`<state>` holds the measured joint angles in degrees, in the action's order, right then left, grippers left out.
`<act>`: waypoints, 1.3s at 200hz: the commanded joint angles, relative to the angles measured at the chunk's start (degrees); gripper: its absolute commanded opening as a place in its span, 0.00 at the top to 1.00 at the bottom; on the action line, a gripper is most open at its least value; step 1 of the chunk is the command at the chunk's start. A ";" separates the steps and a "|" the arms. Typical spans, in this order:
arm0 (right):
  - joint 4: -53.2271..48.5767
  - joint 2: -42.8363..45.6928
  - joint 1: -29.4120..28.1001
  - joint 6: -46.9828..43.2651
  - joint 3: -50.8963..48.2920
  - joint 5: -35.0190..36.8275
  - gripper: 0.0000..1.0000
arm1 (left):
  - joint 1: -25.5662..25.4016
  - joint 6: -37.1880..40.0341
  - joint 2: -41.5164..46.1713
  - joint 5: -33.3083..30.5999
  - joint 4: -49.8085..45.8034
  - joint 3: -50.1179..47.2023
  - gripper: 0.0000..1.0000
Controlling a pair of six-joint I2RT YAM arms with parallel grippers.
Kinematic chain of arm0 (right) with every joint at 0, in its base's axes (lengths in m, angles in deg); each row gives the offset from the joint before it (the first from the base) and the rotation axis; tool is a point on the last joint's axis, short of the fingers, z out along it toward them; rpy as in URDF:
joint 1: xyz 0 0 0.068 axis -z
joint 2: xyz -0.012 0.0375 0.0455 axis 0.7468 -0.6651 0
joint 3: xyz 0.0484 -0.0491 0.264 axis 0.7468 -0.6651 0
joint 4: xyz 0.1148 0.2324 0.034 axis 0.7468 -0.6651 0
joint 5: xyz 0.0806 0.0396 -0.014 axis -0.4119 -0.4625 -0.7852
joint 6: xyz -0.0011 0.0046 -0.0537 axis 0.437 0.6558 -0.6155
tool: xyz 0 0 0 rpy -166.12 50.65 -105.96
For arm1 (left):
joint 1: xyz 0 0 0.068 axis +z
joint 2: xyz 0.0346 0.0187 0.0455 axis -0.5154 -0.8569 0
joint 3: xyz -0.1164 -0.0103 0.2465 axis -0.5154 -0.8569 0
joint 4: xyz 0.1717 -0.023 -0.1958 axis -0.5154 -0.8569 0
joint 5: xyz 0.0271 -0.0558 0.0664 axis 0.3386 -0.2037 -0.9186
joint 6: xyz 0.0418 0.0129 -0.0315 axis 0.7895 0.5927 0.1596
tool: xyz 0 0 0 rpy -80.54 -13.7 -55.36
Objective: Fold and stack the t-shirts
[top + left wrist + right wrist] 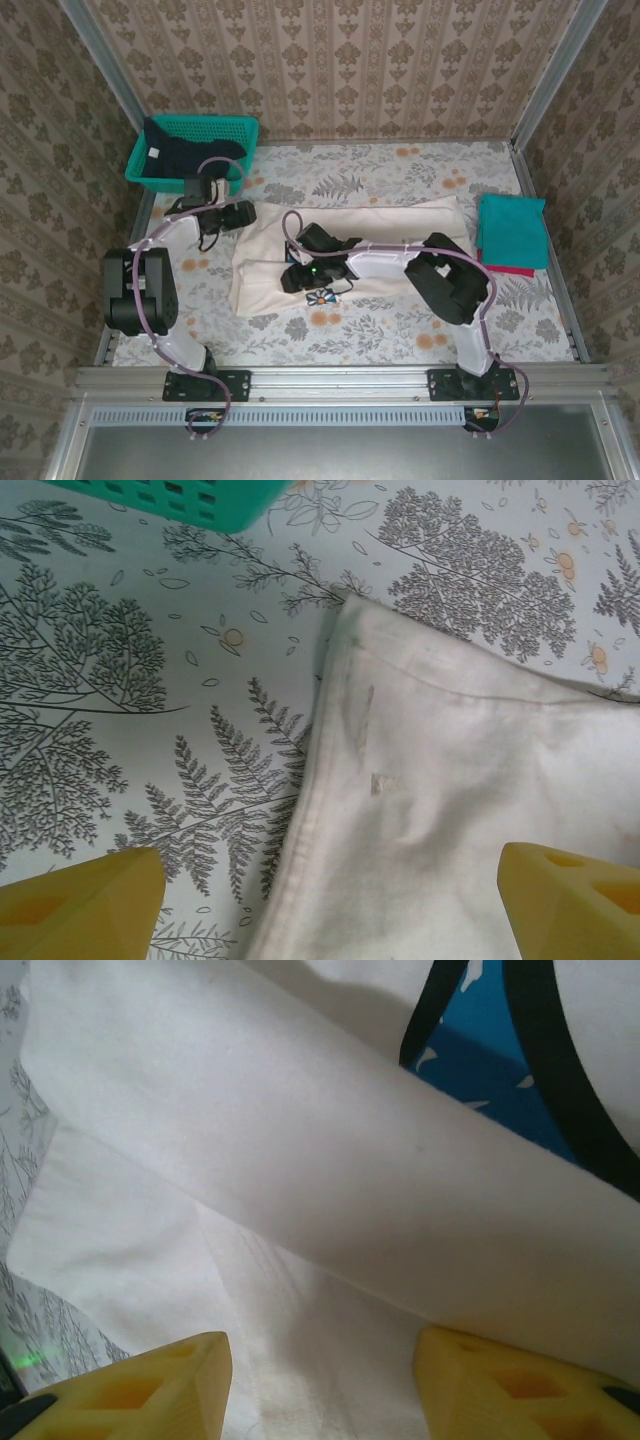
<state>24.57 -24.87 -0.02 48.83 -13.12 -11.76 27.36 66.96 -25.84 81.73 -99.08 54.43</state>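
**Four t-shirts, two claws**

Cream shirt (380,225): spread across the middle of the worktop (400,170), with the blue print (320,297) at its near edge.
Teal shirt (512,230): folded, on top of a red one, at the right edge.
Navy shirt (185,155): in the green basket (235,128), far-left corner.
Left claw (330,880): wide, over the cream shirt's left hem.
Right claw (320,1370): partway apart on a cream fold; possibly pinching it, cannot tell.

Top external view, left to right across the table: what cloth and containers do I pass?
First the teal mesh basket holding the navy t-shirt → cream-white t-shirt spread mid-table → folded teal t-shirt on top of a red one.
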 commanded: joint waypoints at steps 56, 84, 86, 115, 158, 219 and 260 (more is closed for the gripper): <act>-4.24 9.64 0.79 -1.20 -8.84 -0.35 0.43 | -3.11 -0.13 -1.29 2.47 3.07 0.79 0.12; -1.63 14.25 1.44 -1.95 -8.76 2.75 0.41 | -3.35 2.92 -3.24 3.16 2.76 1.45 0.26; -1.41 14.58 1.59 -1.98 -8.86 2.88 0.41 | -3.36 3.17 -3.44 3.19 2.76 1.49 0.26; 2.08 17.80 5.06 -0.66 -12.56 3.13 0.41 | -4.23 8.19 -8.49 2.70 -4.33 7.09 0.28; 3.58 19.28 7.99 1.68 -15.86 3.60 0.41 | -7.37 11.64 -14.86 -2.67 -14.74 16.14 0.38; 3.87 19.41 8.35 1.66 -17.54 3.64 0.41 | -8.27 9.23 -20.32 -8.67 -21.29 21.36 0.46; 3.42 19.07 8.43 1.36 -17.51 3.82 0.41 | -8.69 8.84 -24.08 -8.76 -25.46 24.47 0.56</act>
<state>27.78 -6.92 8.35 49.72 -30.14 -8.90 18.75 76.01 -47.18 73.84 -119.21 76.48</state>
